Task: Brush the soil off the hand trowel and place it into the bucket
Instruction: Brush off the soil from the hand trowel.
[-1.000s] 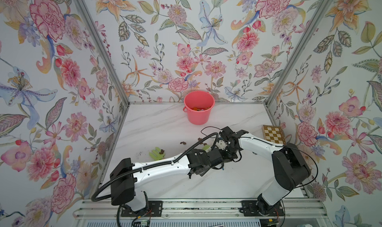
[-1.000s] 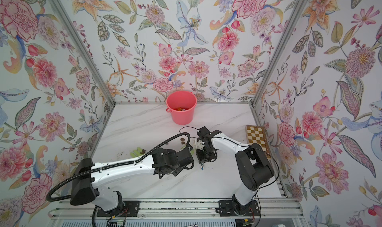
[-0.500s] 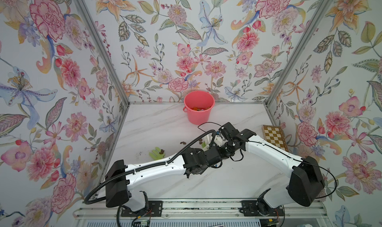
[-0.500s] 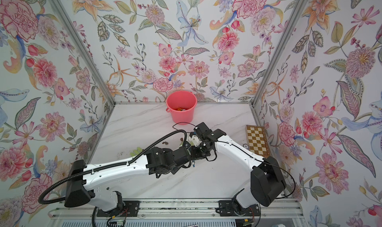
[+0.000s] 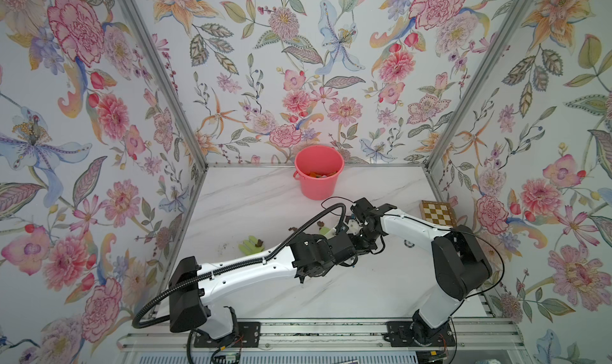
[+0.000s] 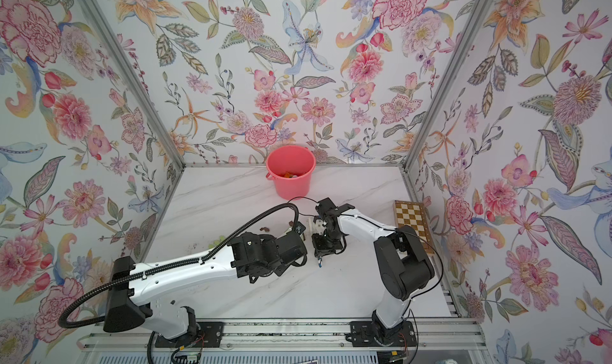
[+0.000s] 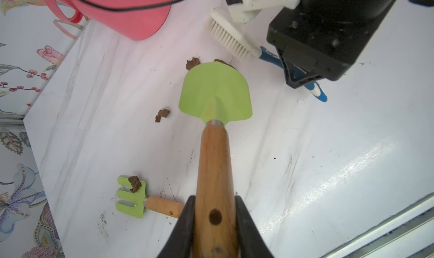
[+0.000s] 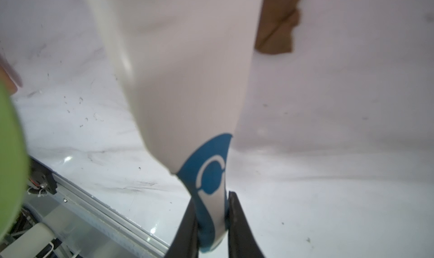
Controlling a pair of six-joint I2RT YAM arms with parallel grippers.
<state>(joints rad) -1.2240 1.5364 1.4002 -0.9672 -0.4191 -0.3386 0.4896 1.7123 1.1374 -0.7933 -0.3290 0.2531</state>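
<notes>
My left gripper is shut on the wooden handle of the hand trowel. The face of its green blade that shows is clean. Soil lies on the table as brown lumps: one past the blade tip, another beside the blade. My right gripper is shut on the blue end of a white brush, whose bristles hang just beyond the blade tip. In both top views the coral bucket stands upright at the back of the table.
A small green rake with a wooden handle lies flat close to the trowel handle, with a brown lump on its tines. A folded chessboard lies at the right wall. The two wrists crowd together mid-table.
Half a second ago the right arm stretched out low over the trowel. It has drawn back with its elbow raised, as one second ago. The left arm shifted slightly. Both grips hold.
</notes>
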